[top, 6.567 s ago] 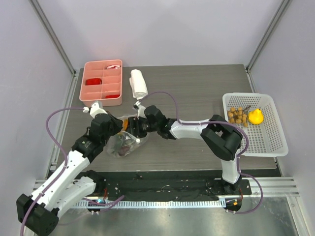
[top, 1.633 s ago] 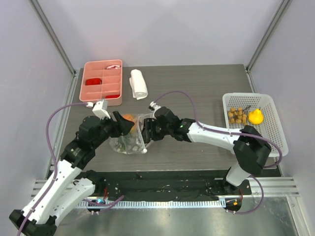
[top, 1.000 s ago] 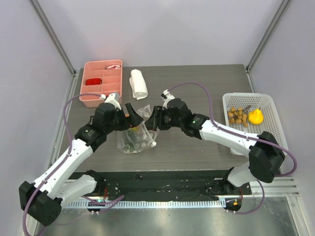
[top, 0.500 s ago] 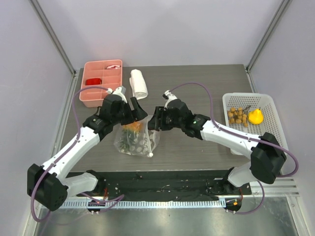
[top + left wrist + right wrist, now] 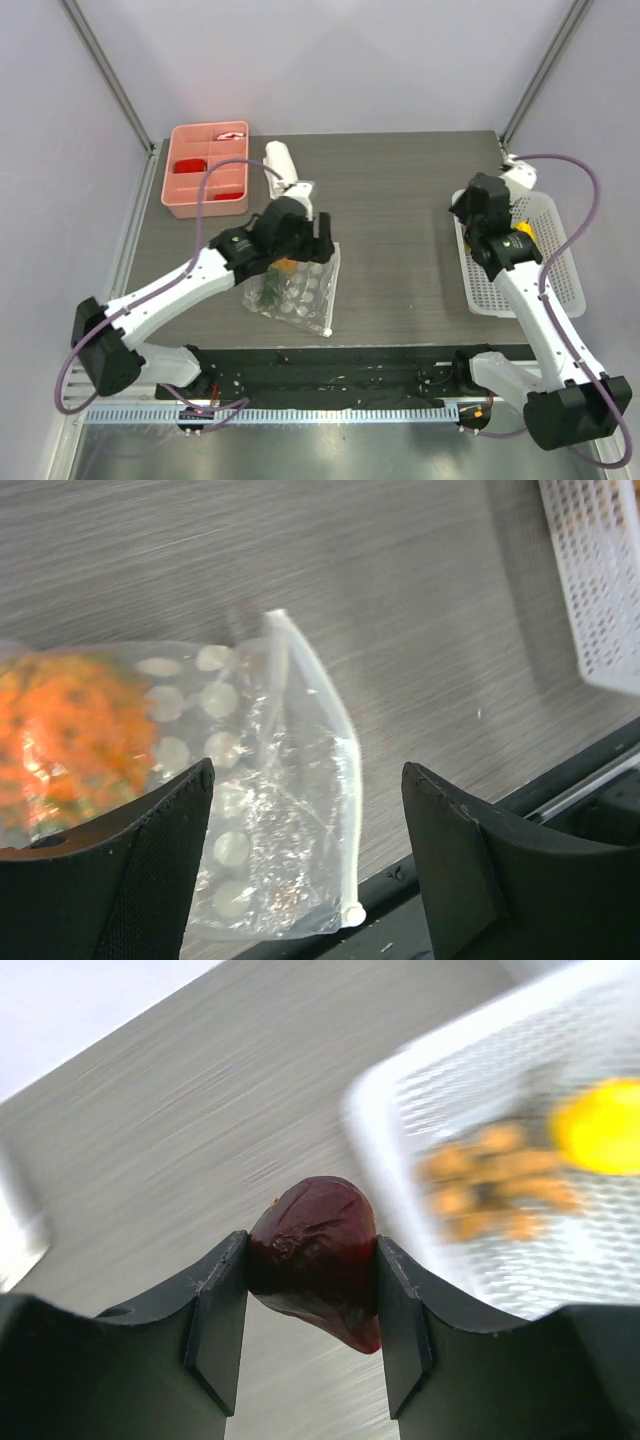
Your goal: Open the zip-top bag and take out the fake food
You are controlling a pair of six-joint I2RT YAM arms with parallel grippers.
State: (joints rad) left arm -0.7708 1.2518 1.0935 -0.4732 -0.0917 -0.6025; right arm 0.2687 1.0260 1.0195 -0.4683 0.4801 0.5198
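Observation:
The clear zip-top bag (image 5: pixel 297 287) lies flat on the table, its white zip strip (image 5: pixel 322 742) along its right side and the slider (image 5: pixel 352 913) at the near right corner. An orange spiky fruit with green (image 5: pixel 68 730) is still inside it. My left gripper (image 5: pixel 318 238) hovers open just over the bag's far right corner; in the left wrist view the gripper (image 5: pixel 308 770) has its jaws wide apart and nothing between them. My right gripper (image 5: pixel 312 1260) is shut on a dark red piece of fake food (image 5: pixel 318 1245) and hangs beside the white basket's left rim (image 5: pixel 375 1175).
The white basket (image 5: pixel 560 290) at the right holds a yellow pear (image 5: pixel 600 1125) and brown balls (image 5: pixel 480 1190). A pink compartment tray (image 5: pixel 205 180) and a rolled white towel (image 5: pixel 277 158) sit at the back left. A black rail runs along the near edge.
My right arm has swung from the bag across to the basket's left rim, carrying the dark red piece. The left gripper has moved right over the bag, which has shifted right and now lies flatter.

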